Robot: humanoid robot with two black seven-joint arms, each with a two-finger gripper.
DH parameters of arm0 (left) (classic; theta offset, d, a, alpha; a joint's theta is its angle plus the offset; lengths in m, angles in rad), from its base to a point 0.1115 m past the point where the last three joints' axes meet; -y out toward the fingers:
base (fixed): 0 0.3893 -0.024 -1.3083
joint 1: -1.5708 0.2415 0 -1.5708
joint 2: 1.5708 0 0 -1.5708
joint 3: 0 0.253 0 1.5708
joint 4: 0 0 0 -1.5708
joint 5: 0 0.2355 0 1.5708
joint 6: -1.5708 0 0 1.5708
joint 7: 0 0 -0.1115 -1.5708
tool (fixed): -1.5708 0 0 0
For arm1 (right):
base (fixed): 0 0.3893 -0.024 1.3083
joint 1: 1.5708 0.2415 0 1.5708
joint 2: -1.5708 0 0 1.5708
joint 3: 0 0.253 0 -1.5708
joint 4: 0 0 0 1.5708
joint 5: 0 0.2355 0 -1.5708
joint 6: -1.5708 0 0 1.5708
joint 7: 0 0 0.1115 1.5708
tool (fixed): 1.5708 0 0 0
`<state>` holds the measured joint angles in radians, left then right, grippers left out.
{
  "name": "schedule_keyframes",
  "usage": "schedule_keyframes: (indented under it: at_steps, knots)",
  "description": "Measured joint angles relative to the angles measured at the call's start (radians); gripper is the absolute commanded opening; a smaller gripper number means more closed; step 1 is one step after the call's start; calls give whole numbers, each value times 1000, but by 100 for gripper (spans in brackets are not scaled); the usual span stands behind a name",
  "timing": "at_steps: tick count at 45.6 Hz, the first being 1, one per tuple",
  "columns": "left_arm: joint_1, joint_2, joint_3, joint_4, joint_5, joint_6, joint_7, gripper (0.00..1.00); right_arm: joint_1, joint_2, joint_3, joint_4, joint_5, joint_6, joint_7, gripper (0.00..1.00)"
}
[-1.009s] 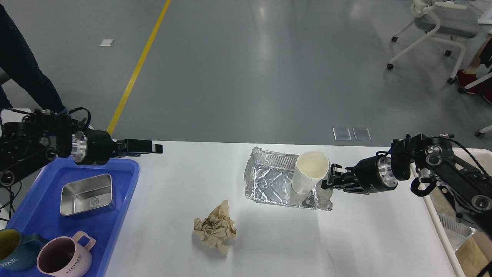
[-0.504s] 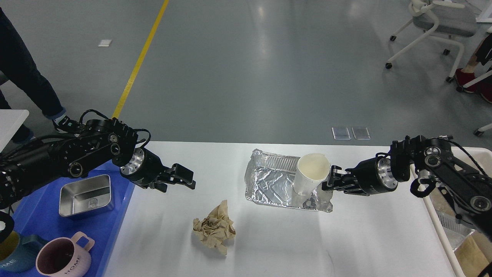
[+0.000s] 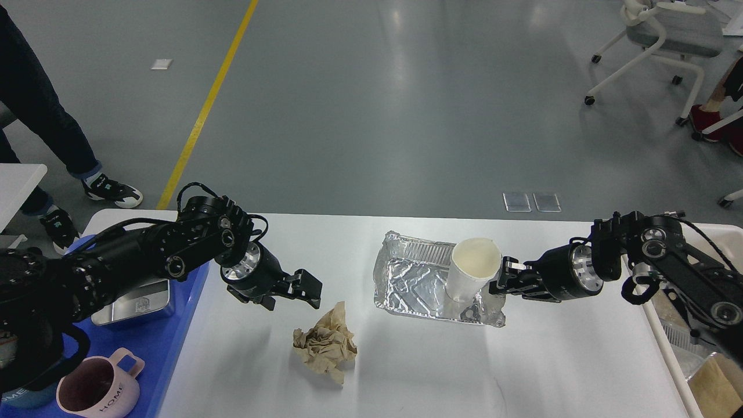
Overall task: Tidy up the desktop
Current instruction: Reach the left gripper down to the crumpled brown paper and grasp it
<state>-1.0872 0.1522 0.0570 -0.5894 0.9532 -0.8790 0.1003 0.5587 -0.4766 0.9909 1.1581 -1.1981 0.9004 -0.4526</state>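
Note:
The white desktop [image 3: 441, 371] holds a crumpled brown paper ball [image 3: 325, 345] at front centre; my right gripper holds up a crinkled foil tray [image 3: 415, 278] with a white paper cup [image 3: 473, 267] standing at its right end. My left gripper [image 3: 307, 290] is open and empty, hovering just up and left of the paper ball. My right gripper [image 3: 500, 280] comes in from the right, its fingers closed over the foil tray's right rim, right beside the cup.
A blue tray [image 3: 174, 342] at the left edge holds a steel box [image 3: 130, 305], a pink mug [image 3: 96, 392] and a dark mug partly hidden by my left arm. A cream bin [image 3: 667, 342] stands at the right edge. A person's legs [image 3: 35, 116] are at far left.
My left gripper swung from above the blue tray out over the desktop toward the paper ball. The foil tray and cup shifted slightly toward me with my right gripper.

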Motion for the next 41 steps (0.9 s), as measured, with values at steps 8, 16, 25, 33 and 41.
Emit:
schedule_keyframes:
  at_steps: [8, 16, 25, 33, 41]
  knots:
    - [1, -43, 1, 11, -35, -12, 75, 100, -3, -1, -1, 0, -2, -1, 0, 0]
    - [2, -46, 2, 10, -49, -41, 99, 100, -3, 1, -1, -2, -3, -2, -6, 0]
    - [7, -54, 4, 11, -50, -55, 101, 100, -1, 1, -1, -3, -4, -3, -10, 0]
    - [32, -86, 5, 13, -50, -51, 102, 99, -3, 2, -1, -3, -5, -3, -11, 0]
    - [74, -144, 5, 51, -43, 6, 103, 97, -4, 1, -1, -3, -5, -4, -11, 0]
